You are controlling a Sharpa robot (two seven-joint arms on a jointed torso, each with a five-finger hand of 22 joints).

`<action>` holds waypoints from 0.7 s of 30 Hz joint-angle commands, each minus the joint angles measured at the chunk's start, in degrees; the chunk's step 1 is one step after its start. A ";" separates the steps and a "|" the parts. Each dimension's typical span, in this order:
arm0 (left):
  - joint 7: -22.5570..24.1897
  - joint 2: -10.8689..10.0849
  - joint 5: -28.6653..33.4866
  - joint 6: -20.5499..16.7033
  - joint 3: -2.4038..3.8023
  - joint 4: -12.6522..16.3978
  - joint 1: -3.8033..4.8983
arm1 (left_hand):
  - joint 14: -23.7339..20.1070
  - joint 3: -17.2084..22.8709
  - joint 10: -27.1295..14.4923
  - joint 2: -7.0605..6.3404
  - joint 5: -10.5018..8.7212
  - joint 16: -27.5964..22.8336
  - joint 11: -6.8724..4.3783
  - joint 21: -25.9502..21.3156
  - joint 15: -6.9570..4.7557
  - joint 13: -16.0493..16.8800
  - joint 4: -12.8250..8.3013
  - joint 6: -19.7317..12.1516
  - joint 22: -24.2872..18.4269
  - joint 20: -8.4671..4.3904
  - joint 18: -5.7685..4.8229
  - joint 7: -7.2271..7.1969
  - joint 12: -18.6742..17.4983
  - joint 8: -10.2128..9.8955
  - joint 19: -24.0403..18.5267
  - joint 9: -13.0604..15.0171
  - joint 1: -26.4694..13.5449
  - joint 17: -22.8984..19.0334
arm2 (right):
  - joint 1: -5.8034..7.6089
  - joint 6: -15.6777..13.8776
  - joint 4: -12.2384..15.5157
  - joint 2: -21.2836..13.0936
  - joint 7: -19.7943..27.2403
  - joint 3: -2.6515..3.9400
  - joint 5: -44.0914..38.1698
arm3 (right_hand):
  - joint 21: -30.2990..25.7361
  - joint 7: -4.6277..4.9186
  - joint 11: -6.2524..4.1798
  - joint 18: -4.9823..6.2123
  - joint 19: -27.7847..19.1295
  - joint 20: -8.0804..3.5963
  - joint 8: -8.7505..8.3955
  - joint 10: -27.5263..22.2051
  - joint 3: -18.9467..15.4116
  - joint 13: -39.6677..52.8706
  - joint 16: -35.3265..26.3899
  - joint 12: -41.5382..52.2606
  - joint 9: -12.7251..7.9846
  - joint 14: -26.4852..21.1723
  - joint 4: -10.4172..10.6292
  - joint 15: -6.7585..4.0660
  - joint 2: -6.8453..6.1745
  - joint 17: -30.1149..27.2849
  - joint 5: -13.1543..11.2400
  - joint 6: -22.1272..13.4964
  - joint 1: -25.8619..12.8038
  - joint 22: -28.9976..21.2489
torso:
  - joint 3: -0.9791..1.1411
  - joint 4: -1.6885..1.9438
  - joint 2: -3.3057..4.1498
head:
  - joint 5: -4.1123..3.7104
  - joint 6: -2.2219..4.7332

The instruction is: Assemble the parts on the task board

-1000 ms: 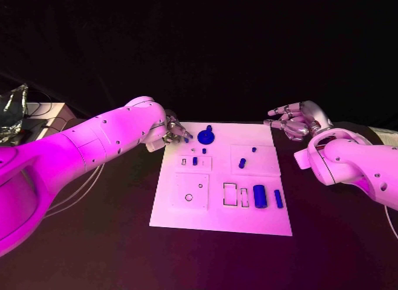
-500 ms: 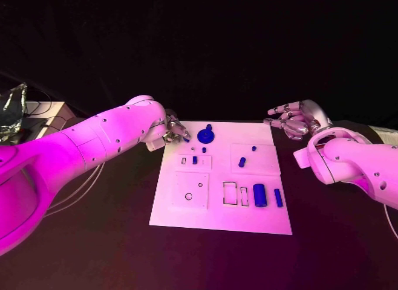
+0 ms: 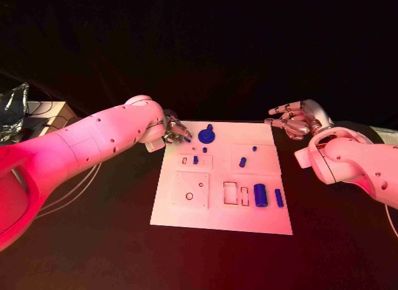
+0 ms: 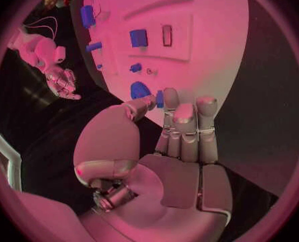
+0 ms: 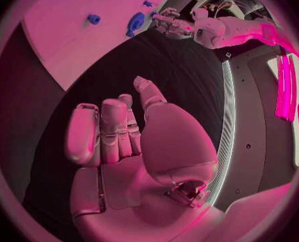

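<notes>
- A small blue part beside the round one is being held by the left hand [image 3: 175,131]; fingers are mostly closed, so a gentle pinch is needed.
- The right hand [image 3: 295,122] is being kept off the task board [image 3: 221,220], fingers curled.

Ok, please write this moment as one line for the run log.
left robot hand: mostly closed, at task board far corner, beside large blue part | right robot hand: mostly closed, off board | small blue part held

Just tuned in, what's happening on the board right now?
The left hand is at the far left corner of the task board, fingertips next to the large round blue part and holding a small blue part. The right hand hovers mostly closed off the board's far right corner. Other blue parts, including a thick cylinder, lie loose on the board.
</notes>
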 commanded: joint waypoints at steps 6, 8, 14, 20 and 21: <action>-2.83 -4.24 5.89 0.04 0.10 7.11 0.18 | 1.16 7.62 1.14 0.08 1.35 0.33 -0.19 0.81 -0.17 0.00 -8.37 1.29 0.22 -0.39 0.84 -0.19 -0.76 -0.69 0.97 0.13 -1.04 1.18 | 0.01 0.58 -0.65 -0.22 0.66 0.02 -0.41 | 0.01 0.27 0.08 0.48 2.97 -0.06 -0.27 -0.31 0.03 -0.06 0.03 0.34 -0.07 0.09 -0.40 -0.19 0.16 0.05 0.22 0.17 -0.21 9.33 | 0.15 0.53 -0.68 | 0.21 -0.30; -3.57 -5.58 6.25 -0.27 0.08 9.49 0.19 | 1.49 7.56 1.51 0.13 1.97 0.16 -0.27 1.02 -0.26 -0.01 -8.78 1.61 0.28 -0.63 0.72 -0.24 -1.11 -1.03 1.28 0.24 -1.35 1.64 | 0.01 0.20 -0.95 -0.23 1.11 0.01 -0.38 | 0.00 0.30 0.10 0.49 2.96 -0.04 -0.29 -0.42 0.08 -0.19 -0.17 0.41 -0.14 0.03 -0.58 -0.17 0.11 0.03 0.30 0.12 -0.28 9.32 | 0.19 0.64 -0.90 | 0.19 -0.50; -4.98 -8.69 6.14 -2.19 -0.02 15.15 -0.14 | 1.87 7.38 1.89 0.00 3.67 0.15 -0.37 1.55 -0.38 0.03 -9.01 1.93 0.57 -0.92 0.58 -0.27 -1.28 -1.21 1.81 0.38 -1.38 2.04 | 0.00 -0.69 -2.02 -0.13 5.11 0.00 2.31 | -10.47 0.57 0.34 1.95 0.53 0.36 -0.25 -1.05 0.21 -3.83 -3.21 -3.02 -0.23 -1.18 -1.03 0.10 0.03 -1.57 0.27 -0.73 0.13 6.50 | 0.11 0.84 -1.27 | 0.08 -0.90; -5.42 -10.40 4.93 -4.49 -0.08 18.44 -1.23 | 2.05 7.35 2.24 -0.02 3.90 -0.40 -0.46 1.79 -0.50 0.14 -9.08 2.24 0.64 -1.27 0.35 -0.34 -1.72 -1.65 2.10 0.72 -1.45 2.28 | -0.01 -0.02 -3.22 0.25 10.48 -0.01 6.91 | -45.11 1.49 1.50 4.58 -7.98 1.84 -0.22 -3.18 1.42 -14.57 -10.95 -12.65 -0.44 -7.36 -2.11 1.59 0.43 -6.00 0.07 -2.25 1.56 -5.93 | 0.06 0.98 -1.68 | 0.20 -1.14; -5.44 -10.56 4.71 -4.82 -0.09 18.79 -1.44 | 2.05 7.35 2.30 -0.02 3.88 -0.47 -0.47 1.83 -0.50 0.19 -9.08 2.27 0.67 -1.26 0.34 -0.35 -1.68 -1.65 2.12 0.76 -1.44 2.25 | -0.01 0.26 -3.41 0.32 11.30 -0.01 7.78 | -47.02 1.53 1.74 4.27 -8.89 2.19 -0.14 -3.28 1.76 -16.96 -12.38 -14.54 -0.45 -8.68 -2.40 1.95 0.60 -6.92 -0.17 -2.53 1.95 -7.34 | 0.06 0.98 -1.68 | 0.21 -1.14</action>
